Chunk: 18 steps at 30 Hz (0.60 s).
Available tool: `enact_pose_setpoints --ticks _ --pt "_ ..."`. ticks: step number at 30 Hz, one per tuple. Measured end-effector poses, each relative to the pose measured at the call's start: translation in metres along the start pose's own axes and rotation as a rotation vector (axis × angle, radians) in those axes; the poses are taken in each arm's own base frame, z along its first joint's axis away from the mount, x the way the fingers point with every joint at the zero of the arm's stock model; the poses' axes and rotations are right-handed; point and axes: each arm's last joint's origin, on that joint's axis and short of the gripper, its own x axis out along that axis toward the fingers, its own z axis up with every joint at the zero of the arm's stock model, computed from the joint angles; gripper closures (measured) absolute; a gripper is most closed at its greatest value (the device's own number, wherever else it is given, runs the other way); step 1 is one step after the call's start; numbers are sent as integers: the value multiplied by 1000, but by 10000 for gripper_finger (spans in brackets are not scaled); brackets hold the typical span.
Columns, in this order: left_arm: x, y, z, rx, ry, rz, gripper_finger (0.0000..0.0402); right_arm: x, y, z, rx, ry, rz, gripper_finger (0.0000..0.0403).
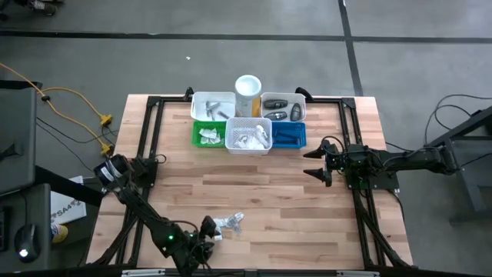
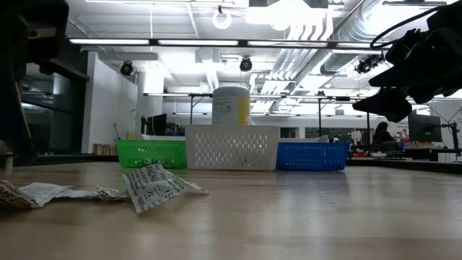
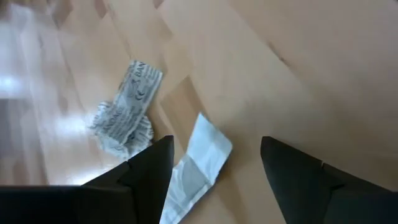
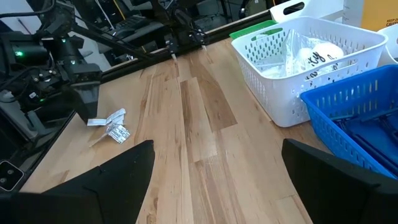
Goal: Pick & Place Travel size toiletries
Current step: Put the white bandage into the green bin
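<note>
Two loose toiletry packets lie near the table's near edge: a crinkly white packet with print and a flat white sachet. Together they show as a pale heap, and low on the tabletop. My left gripper is open just above them; the sachet's near end is hidden behind one finger. My right gripper is open and empty, raised off the table on its right side, in front of the bins.
A cluster of bins stands at the far edge: the green bin, the white bin holding packets, the blue bin, and two white bins behind. Among them stands the tall white-and-yellow cylinder. Bare wood lies between the bins and the packets.
</note>
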Motion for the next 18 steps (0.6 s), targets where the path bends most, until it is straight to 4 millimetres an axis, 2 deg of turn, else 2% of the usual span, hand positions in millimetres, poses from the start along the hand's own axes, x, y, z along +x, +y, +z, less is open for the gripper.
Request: enact_pose_setpoints --ticks 13,18 --pt "3 6 -1 8 14 79 162 0 0 0 0 0 0 57" --pt "4 5 -1 2 16 50 196 0 0 0 0 1 0 57"
